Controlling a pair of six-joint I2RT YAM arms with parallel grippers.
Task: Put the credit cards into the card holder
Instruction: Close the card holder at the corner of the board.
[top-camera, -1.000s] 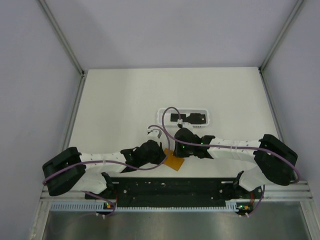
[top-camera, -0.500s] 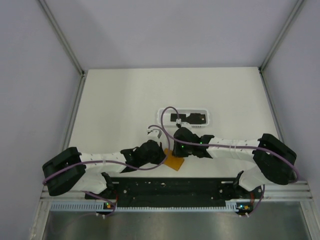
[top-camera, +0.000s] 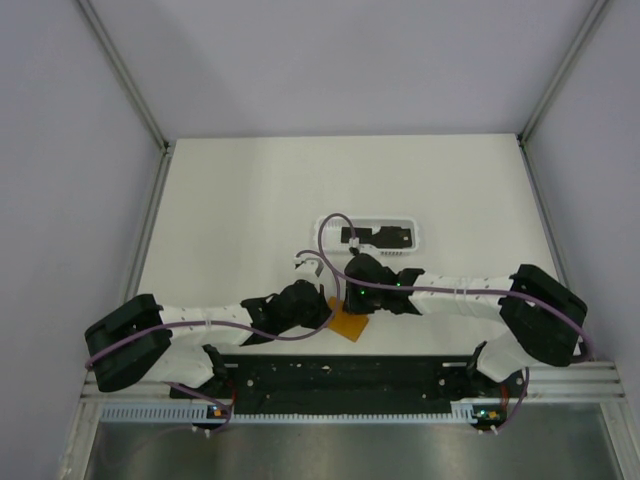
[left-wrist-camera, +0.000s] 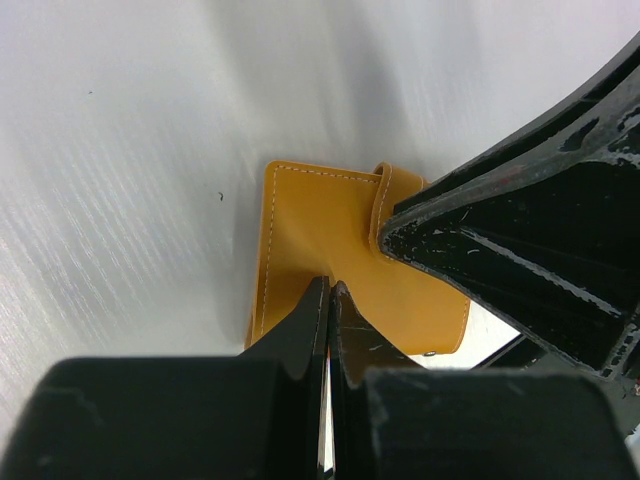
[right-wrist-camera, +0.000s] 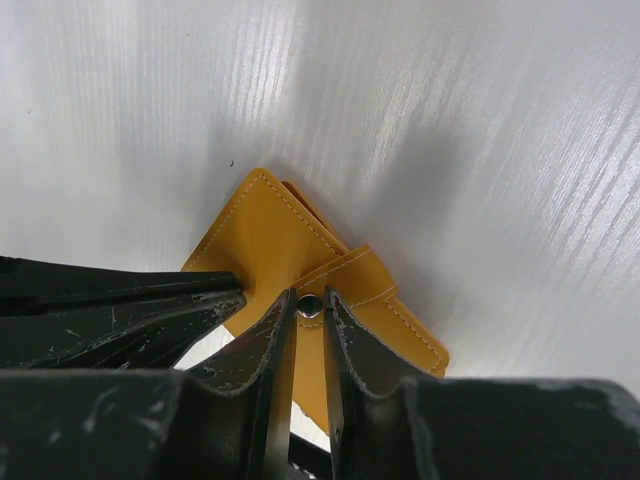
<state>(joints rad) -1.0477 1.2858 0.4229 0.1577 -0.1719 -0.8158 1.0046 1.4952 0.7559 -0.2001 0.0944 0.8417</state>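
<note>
Both arms lie low and stretched inward, meeting at the near centre of the white bench (top-camera: 240, 200). The left pincer (left-wrist-camera: 328, 300), fingers pressed almost together, nips the near edge of the orange card holder (top-camera: 348, 323). The right pincer (right-wrist-camera: 308, 305) is narrowed on the holder's tab (right-wrist-camera: 350, 275), at the snap stud (right-wrist-camera: 309, 304). The dark credit cards (top-camera: 375, 237) lie just beyond in a white tray (top-camera: 325, 228). Pale grey walls (top-camera: 60, 150) enclose the bench.

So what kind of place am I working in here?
Likely a lab robot test cell: a plain white table, blank pale walls framed by aluminium posts, and two arms bolted to a rail at its near edge.
</note>
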